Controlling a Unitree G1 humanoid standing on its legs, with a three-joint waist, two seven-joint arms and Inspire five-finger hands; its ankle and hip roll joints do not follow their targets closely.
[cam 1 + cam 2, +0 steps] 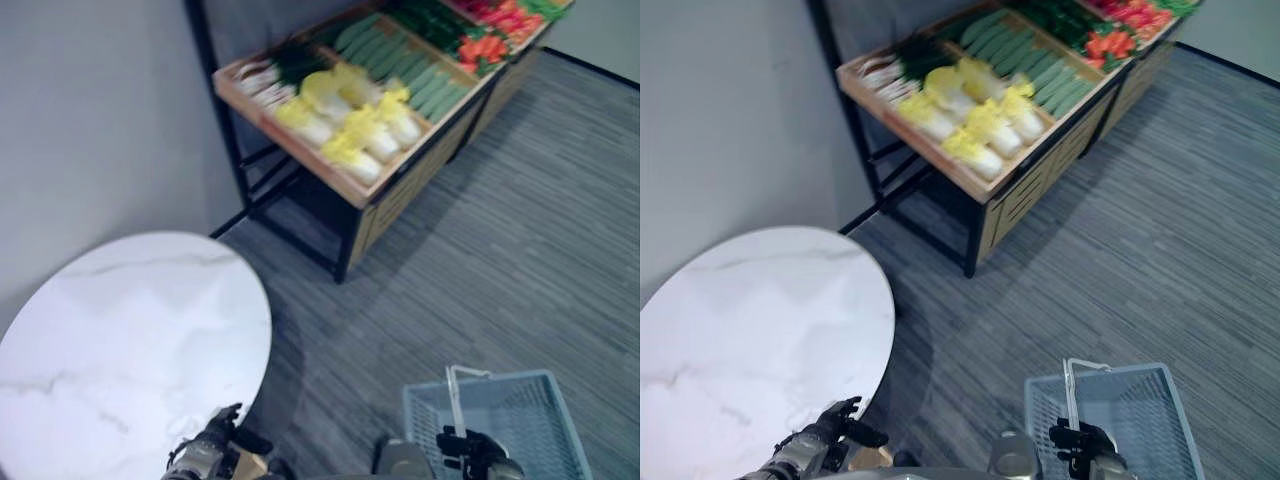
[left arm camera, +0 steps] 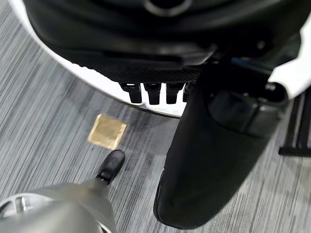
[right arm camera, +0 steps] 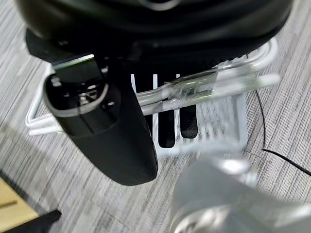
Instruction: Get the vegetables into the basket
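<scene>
Pale-blue mesh basket (image 1: 520, 415), wire handle (image 3: 204, 87)

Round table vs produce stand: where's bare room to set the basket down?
The white round table top is bare across its whole marble face. Grey carpet between table and produce stand is open. The stand's trays are packed with napa cabbages and cucumbers. Right hand holds the blue basket by its handle; left hand hangs at the table's near edge.
</scene>
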